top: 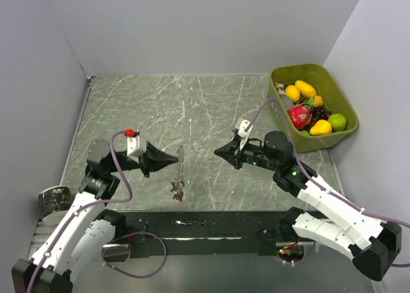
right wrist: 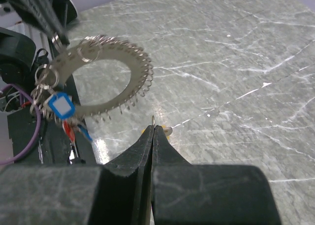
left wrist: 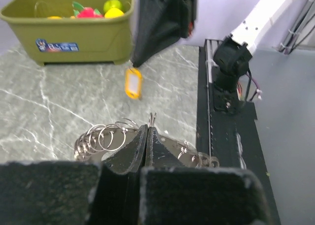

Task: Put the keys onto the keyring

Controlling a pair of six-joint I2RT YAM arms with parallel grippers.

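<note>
— Keyring (right wrist: 140, 70) status? Hanging from left gripper (top: 175, 158), pinched at the rim; blue key (right wrist: 60, 106) and red key (right wrist: 68, 129) already on.
— Remaining? Yellow key (left wrist: 133, 83) (held by its loop) in clamped right gripper (top: 218, 153), apart from it, not yet threaded.

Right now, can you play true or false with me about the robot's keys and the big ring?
1. The left gripper is pinching the keyring. True.
2. The right gripper is open and empty. False: it is shut, and the yellow tag dangles from its tip.
3. A blue tag hangs on the keyring. True.
4. The green fruit bin sits next to the left gripper. False: it stands at the far right, on the right gripper's side.
5. The yellow tag is on the keyring too. False: it hangs apart from the ring.
</note>
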